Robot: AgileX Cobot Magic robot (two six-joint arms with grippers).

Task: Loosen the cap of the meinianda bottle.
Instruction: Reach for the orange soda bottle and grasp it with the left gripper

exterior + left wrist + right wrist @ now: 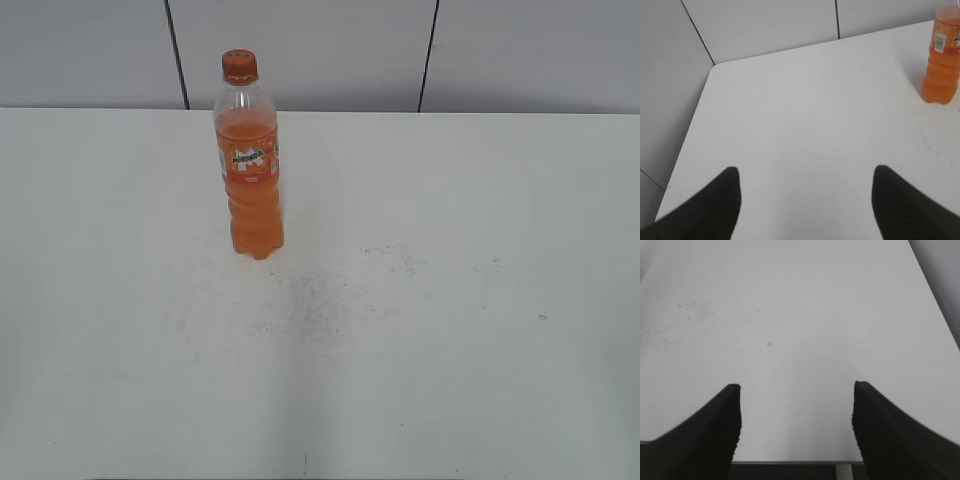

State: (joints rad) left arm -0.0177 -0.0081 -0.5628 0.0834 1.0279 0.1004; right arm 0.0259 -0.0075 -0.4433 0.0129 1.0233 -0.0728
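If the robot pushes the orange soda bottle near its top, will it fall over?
Probably yes: the meinianda bottle stands tall on a narrow base. It looks mostly full, so likely heavy. Its clear plastic may feel slippery.

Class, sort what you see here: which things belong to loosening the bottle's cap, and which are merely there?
Belong to the job:
- bottle, standing upright
- cap, still on it
- left gripper, open
- right gripper, open

Merely there:
- table
- wall panels

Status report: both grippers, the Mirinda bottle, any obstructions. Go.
Left gripper open, empty. Right gripper open, empty. Mirinda bottle upright on the table, cap on, untouched. Nothing in the way.
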